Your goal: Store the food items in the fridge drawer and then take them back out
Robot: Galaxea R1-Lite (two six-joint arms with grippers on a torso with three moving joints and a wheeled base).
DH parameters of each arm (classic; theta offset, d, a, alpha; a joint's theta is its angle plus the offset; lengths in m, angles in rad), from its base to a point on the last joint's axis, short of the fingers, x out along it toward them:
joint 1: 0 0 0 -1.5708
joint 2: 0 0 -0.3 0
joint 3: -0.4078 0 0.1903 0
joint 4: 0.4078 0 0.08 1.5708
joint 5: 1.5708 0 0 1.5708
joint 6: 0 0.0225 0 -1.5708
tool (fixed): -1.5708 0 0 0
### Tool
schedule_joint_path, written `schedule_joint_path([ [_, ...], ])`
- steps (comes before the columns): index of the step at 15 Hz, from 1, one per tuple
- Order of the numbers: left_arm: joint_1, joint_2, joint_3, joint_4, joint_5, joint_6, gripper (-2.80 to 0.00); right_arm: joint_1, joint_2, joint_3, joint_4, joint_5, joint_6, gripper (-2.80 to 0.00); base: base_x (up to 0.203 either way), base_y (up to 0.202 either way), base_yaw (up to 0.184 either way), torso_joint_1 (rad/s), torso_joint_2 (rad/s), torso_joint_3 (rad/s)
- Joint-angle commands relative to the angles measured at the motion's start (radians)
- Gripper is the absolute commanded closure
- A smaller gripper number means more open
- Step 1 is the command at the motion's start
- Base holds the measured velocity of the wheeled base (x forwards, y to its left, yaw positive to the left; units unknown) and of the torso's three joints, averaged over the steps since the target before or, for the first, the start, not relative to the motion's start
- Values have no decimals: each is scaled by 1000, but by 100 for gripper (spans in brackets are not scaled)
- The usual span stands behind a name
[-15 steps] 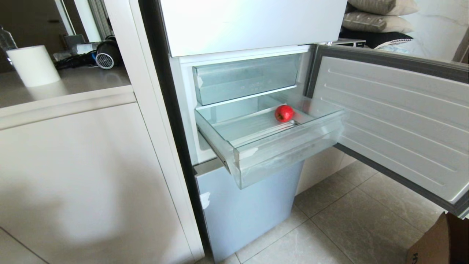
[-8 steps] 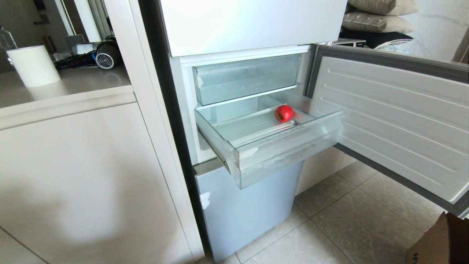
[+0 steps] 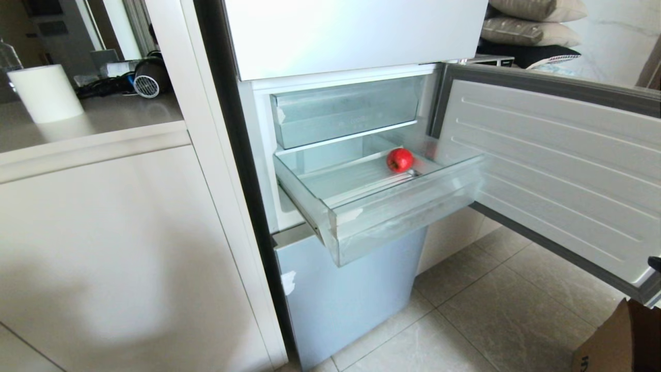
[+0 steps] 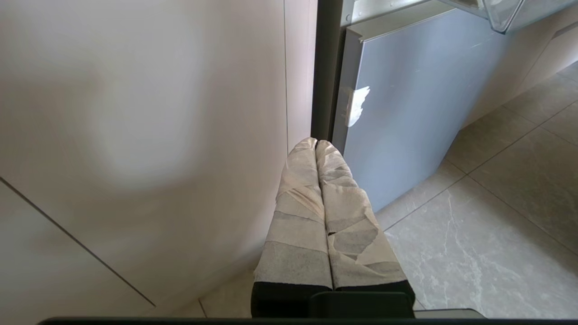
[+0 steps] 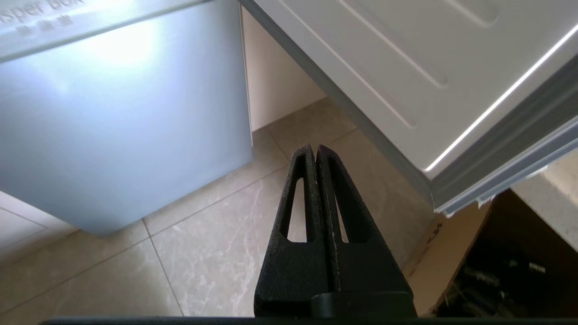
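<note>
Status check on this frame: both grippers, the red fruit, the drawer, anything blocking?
Left gripper shut, low by the cabinet. Right gripper shut, empty, under the open fridge door. Red fruit sits in pulled-out fridge drawer. Nothing blocking it.

A white paper roll (image 3: 45, 92) stands upright on the bench (image 3: 119, 116) at the far left. Behind it lie a black fan-like device (image 3: 150, 77) and a tangle of cables (image 3: 100, 85). The fridge door (image 3: 557, 170) hangs wide open to the right, its ribbed white liner facing out. Above the open compartment sits a shorter clear bin (image 3: 346, 111), pushed in. Below, a blue-grey panel (image 3: 346, 294) carries a scrap of white tape (image 3: 287, 282). Cushions (image 3: 532, 23) are stacked behind the door. A cardboard box (image 3: 619, 341) rests on the tiled floor (image 3: 490, 315).
</note>
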Motion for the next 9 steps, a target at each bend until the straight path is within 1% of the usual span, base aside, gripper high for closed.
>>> schedule_joint_path([
  [1, 0, 2, 0, 2, 0, -1, 0, 28, 2, 13, -3, -9, 0, 0, 0, 0, 0, 0, 0, 0],
  [3, 0, 2, 0, 0, 0, 1, 0, 26, 4, 12, -3, -14, 1, 0, 1, -12, 88, 3, 2, 2],
  [6, 0, 2, 0, 0, 0, -1, 0, 26, 5, -2, -3, -46, 1, 0, 2, -7, 170, 3, 2, 2],
  [9, 0, 2, 0, 1, 0, 0, 0, 2, 41, -66, -3, -100, 6, 0, 3, -7, 172, 1, 2, 2],
])
